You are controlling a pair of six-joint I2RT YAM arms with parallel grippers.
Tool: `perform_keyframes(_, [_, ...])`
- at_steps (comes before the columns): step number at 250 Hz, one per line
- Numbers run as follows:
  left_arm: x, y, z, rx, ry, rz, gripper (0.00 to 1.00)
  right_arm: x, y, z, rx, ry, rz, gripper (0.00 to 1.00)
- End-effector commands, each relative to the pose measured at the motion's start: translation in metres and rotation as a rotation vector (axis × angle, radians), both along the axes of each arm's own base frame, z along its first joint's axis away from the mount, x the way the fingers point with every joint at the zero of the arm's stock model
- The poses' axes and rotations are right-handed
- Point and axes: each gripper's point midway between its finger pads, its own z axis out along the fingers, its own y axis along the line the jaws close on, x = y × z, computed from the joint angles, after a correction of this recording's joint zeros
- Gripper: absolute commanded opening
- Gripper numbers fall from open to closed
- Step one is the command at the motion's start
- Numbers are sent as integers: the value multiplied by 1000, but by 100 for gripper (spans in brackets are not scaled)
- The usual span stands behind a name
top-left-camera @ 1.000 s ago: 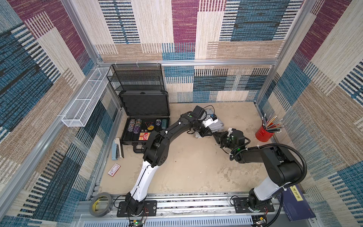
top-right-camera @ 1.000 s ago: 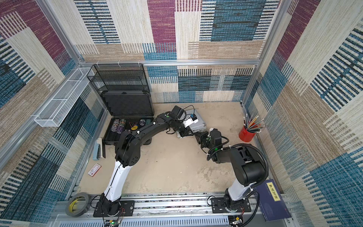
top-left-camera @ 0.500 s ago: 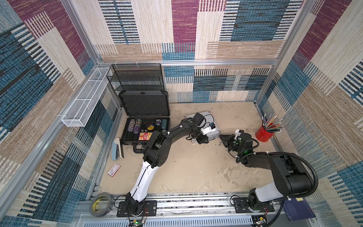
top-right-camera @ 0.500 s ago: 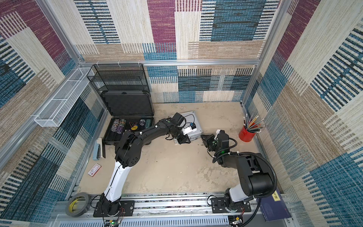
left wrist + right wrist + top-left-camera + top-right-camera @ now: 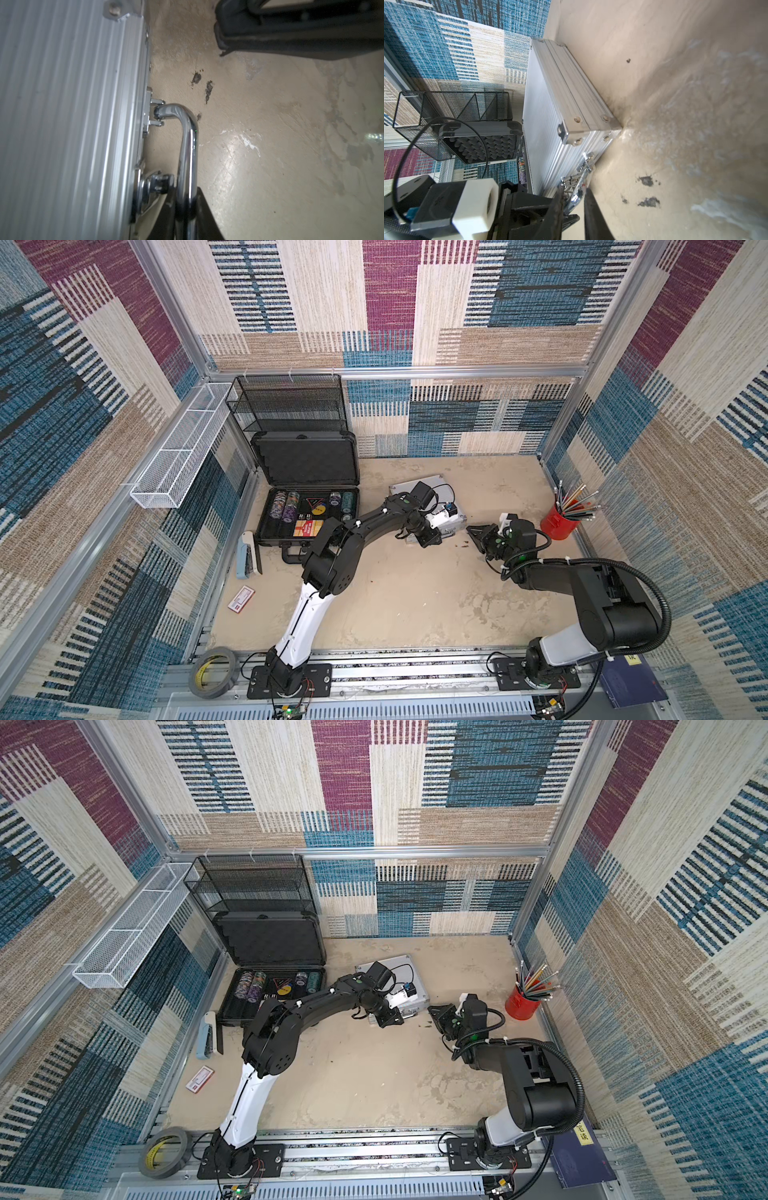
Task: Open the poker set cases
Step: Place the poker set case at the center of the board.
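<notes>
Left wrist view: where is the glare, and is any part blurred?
In the left wrist view, glare lies on the chrome handle and on the tabletop beside it; the silver case looks soft, slightly out of focus.

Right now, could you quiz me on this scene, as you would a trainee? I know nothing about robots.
1. True or false: the large dark grey case with black foam lining stands open, chips showing.
2. Fill in: the red cylindrical cup holds coloured ____.
3. The left gripper has a finger on either side of:
A) the curved chrome handle of the closed ribbed silver aluminium case
B) a poker chip
C) a roll of tape

Key: 1 true; 2 pencils; 3 A.
</notes>
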Motion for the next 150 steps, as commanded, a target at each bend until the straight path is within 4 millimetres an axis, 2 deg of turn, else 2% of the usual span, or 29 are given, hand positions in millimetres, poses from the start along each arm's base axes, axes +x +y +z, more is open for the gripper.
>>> perform_keyframes(1, [-12,12,-18,88,26,4,24,-2,2,-4,-18,-1,26,22])
perform_keyframes(84, [-15,18,-19,128,-20,8,35,-4,0,-8,-22,1,28,24])
perform_keyframes(107, [-11,17,-10,117,-43,14,38,-3,-1,-6,-41,-6,34,26])
perform_keyframes(150, [-4,13,20,58,-104,33,43,8,-3,2,-147,-35,74,40])
